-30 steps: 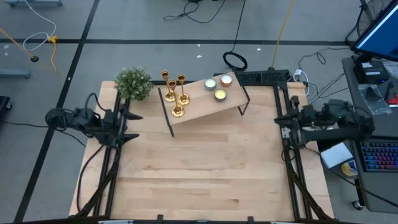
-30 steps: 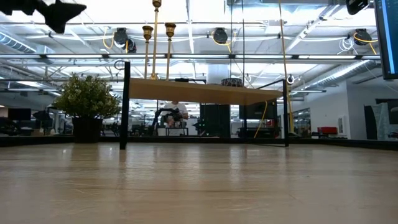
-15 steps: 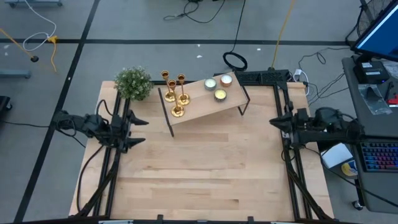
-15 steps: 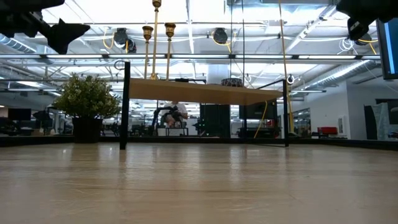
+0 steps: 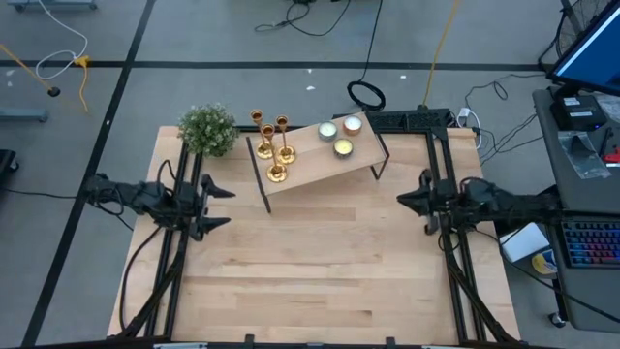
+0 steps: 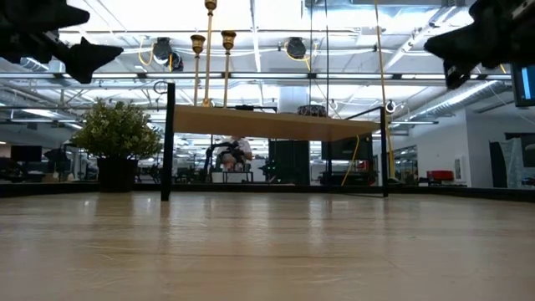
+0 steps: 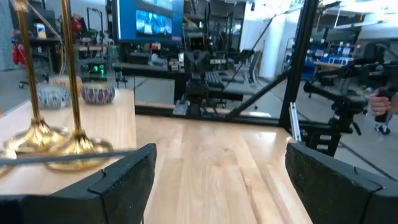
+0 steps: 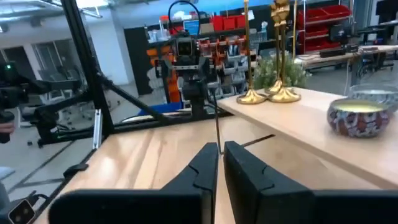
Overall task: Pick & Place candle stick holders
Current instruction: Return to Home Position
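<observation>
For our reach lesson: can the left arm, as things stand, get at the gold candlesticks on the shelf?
Probably yes: the left gripper is open, bare table lies between, and the candlesticks stand at the shelf's nearer end.

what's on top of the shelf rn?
On the shelf: three gold candle stick holders at one end, three small candles at the other. The table beneath is covered from above.
</observation>
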You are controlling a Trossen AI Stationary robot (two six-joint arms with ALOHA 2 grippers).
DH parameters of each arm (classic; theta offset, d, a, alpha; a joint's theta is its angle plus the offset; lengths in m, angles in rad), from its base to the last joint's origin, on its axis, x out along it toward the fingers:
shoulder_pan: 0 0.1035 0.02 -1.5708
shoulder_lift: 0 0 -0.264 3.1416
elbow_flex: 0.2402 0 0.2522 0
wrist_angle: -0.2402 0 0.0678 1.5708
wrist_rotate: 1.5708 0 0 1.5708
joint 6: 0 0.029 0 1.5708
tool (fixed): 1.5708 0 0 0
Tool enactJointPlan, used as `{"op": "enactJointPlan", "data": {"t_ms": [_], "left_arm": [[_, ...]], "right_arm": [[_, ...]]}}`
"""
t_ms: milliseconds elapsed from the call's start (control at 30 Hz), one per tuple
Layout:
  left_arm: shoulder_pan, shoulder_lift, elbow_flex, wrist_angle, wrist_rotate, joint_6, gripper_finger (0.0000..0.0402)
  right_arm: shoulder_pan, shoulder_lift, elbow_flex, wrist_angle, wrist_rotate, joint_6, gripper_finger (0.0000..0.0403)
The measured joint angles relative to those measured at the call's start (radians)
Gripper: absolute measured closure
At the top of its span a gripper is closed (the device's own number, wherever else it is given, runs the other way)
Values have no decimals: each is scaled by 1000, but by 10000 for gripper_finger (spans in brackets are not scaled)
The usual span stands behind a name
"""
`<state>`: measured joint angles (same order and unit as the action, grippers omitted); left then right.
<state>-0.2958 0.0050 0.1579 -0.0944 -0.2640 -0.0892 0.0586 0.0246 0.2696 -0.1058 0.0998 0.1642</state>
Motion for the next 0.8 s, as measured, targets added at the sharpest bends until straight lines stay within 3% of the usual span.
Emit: {"op": "enactJointPlan", "data": {"t_ms": [433,667,800], "left_arm": [[0,0,-5,-21,-3,14,50],[0,0,-5,-38,-106,-8,50],[0,1,-5,-38,-112,-55,50]], "right_arm": [[0,-16,-135,43,-76,9,385],[0,-16,-228,212,-78,-20,385],[0,-15,-250,201,-78,-19,385]]}}
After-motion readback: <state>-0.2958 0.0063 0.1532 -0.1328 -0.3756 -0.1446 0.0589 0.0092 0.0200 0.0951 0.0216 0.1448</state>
